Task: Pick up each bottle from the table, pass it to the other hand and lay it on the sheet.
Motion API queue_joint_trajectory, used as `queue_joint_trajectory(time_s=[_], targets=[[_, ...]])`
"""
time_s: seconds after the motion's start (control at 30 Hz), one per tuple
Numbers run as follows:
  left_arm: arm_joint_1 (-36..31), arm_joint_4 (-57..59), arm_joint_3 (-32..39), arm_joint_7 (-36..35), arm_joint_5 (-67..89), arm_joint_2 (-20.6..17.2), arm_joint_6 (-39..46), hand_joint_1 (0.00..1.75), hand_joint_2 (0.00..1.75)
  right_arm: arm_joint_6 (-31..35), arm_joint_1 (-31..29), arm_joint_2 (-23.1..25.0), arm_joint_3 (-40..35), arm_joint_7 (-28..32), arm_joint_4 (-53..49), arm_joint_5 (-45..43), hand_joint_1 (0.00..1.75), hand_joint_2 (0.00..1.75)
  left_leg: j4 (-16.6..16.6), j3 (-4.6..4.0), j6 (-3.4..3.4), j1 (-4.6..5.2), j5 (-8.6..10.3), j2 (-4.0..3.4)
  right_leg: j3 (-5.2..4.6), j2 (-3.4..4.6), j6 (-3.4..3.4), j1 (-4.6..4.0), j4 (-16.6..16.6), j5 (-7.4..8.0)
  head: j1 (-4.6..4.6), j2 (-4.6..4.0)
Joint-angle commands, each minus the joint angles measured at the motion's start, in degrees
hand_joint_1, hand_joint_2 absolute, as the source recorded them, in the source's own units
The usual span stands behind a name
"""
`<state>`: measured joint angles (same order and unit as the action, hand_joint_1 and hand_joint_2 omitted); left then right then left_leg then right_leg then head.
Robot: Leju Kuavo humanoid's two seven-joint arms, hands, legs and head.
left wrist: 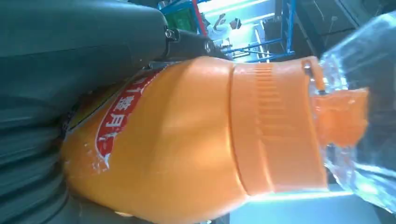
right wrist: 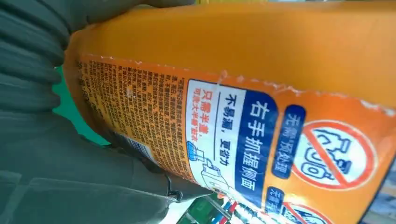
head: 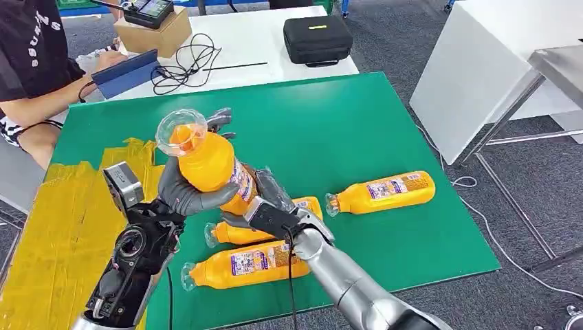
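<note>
Both hands hold one orange bottle (head: 206, 161) above the green table (head: 357, 130). Left hand (head: 189, 192), its arm rising from the lower left, wraps grey fingers around the bottle's upper body, just below the clear cap (head: 180, 130), which tilts up and to the left. Right hand (head: 275, 206), at the end of the silver arm reaching in from the lower right, grips the bottle's lower, labelled end. Under them three more bottles lie on their sides: two (head: 237, 265) (head: 230, 234) close together beneath the hands, a third (head: 385, 189) apart to the right. A yellow sheet (head: 55, 227) covers the table's left part.
</note>
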<state>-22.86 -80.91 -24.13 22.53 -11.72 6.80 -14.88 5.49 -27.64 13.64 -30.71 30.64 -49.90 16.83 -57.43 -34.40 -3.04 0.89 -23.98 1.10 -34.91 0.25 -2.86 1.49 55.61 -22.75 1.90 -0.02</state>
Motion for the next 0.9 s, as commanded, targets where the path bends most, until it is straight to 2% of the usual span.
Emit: queue_joint_trajectory(time_s=[0.03, 0.2, 0.67, 0.7, 0.9], targets=[[-2.3, 1.9, -1.9, 0.2, 0.4, -0.6, 0.4, 1.75, 1.75, 2.2, -1.2, -2.2, -1.3, -0.3, 0.8, -0.2, 1.75, 1.75, 0.0, 0.12, 0.15, -0.13, -0.10, 0.00, 0.18, -0.08, 0.12, -0.15, 0.0, -0.09, 0.00, 0.00], [-1.4, 1.3, -1.1, 0.4, 0.6, -0.4, 0.3, 1.75, 1.75, 3.0, 0.9, -3.8, 2.1, -0.8, -4.4, 0.2, 1.75, 1.75, -0.1, 0.18, 0.19, -0.18, -0.13, 0.03, 0.26, -0.13, 0.15, -0.19, -0.1, -0.12, 0.00, 0.00], [-1.4, 1.3, -1.1, 0.4, 0.6, -0.4, 0.3, 1.75, 1.75, 2.9, 0.9, -4.0, 2.2, -0.8, -4.5, 0.1, 1.75, 1.75, 0.0, 0.11, 0.13, -0.09, -0.07, 0.01, 0.15, -0.08, 0.10, -0.10, 0.0, -0.07, 0.00, 0.00], [-1.4, 1.3, -0.9, 0.4, 0.6, -0.3, 0.3, 1.75, 1.75, 4.5, 1.3, -3.9, 2.8, -0.6, -5.2, 0.4, 1.75, 1.75, -0.1, 0.18, 0.18, -0.14, -0.12, -0.01, 0.23, -0.09, 0.14, -0.16, 0.0, -0.11, 0.00, 0.00], [-1.3, 1.6, -0.7, 0.4, 0.6, -0.2, 0.3, 1.75, 1.75, 4.0, 2.0, -5.3, 3.6, -0.5, -7.2, 0.6, 1.75, 1.75, -0.1, 0.19, 0.19, -0.16, -0.14, 0.03, 0.28, -0.14, 0.15, -0.18, 0.0, -0.13, 0.02, 0.00]])
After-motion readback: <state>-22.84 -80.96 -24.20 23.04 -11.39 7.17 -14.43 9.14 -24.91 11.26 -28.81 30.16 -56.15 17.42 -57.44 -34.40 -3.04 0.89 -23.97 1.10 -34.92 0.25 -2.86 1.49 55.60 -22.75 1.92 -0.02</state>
